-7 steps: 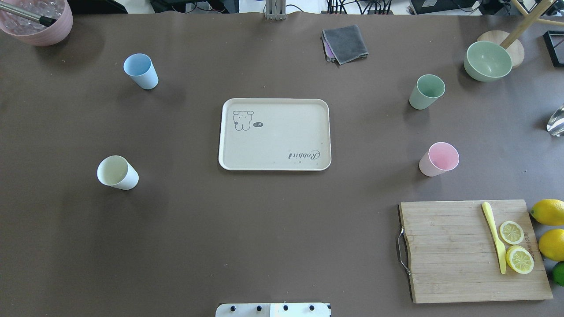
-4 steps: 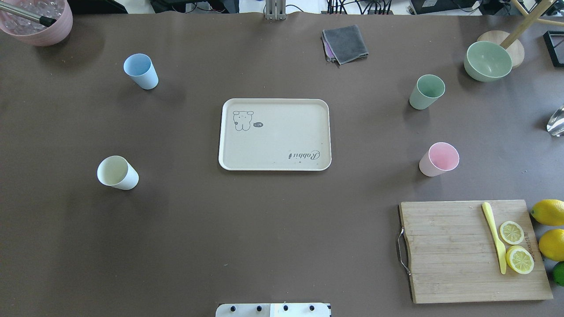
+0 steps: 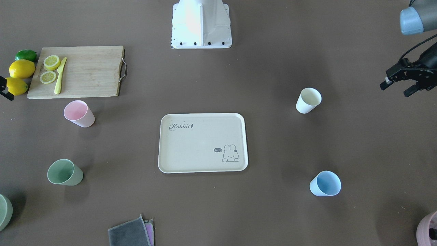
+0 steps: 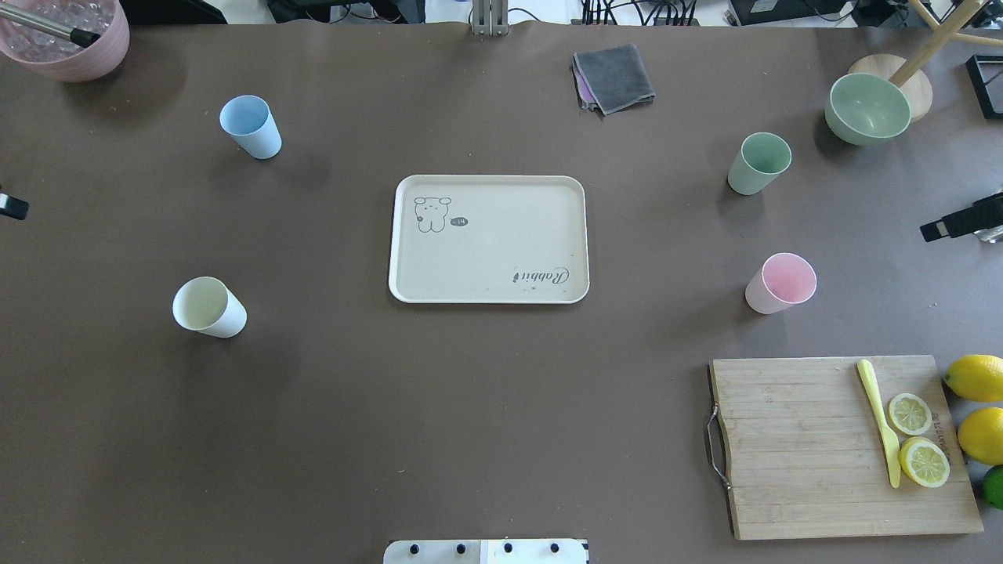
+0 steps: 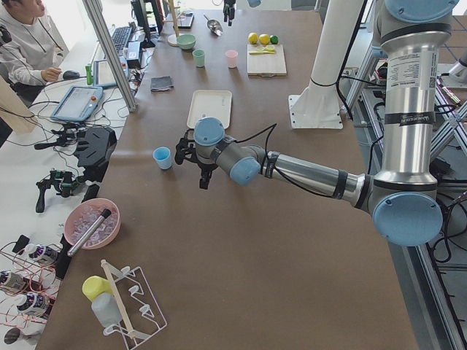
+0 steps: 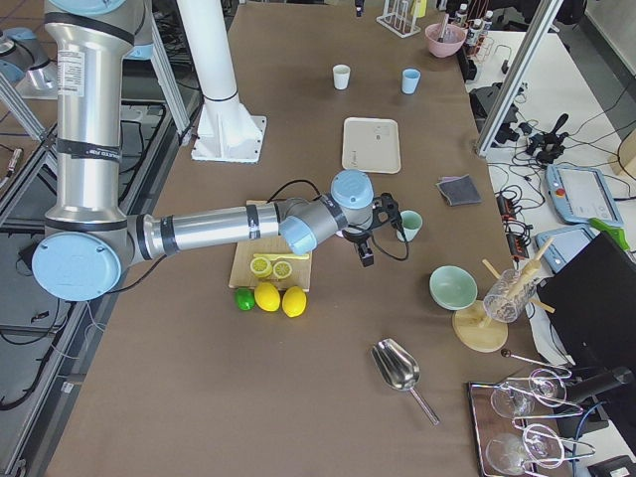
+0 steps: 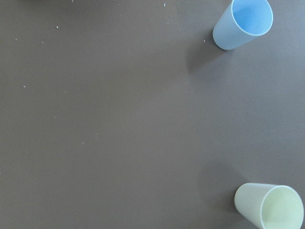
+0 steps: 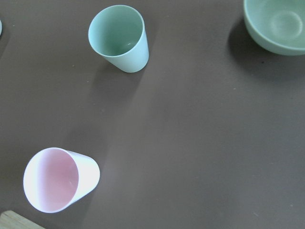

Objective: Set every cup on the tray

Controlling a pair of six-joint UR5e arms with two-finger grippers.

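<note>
The cream tray (image 4: 488, 239) lies mid-table with nothing on it. Four cups stand on the table around it. The blue cup (image 4: 251, 125) and the cream-white cup (image 4: 208, 307) are on the left. The sage green cup (image 4: 758, 162) and the pink cup (image 4: 780, 283) are on the right. My left gripper (image 3: 396, 89) hovers open and empty beyond the cream-white cup (image 3: 308, 100), at the overhead view's left edge. My right gripper (image 6: 370, 231) hovers open and empty outside the green and pink cups. Only one of its fingers (image 4: 952, 223) shows in the overhead view.
A wooden cutting board (image 4: 799, 446) with lemon slices and a yellow knife lies front right, with whole lemons (image 4: 975, 376) beside it. A folded grey cloth (image 4: 613, 77), a green bowl (image 4: 867, 107) and a mauve-pink bowl (image 4: 66, 39) sit along the far edge.
Both grippers have come into the overhead view, the left at the left edge and the right at the right edge. Cups and tray have not moved.
</note>
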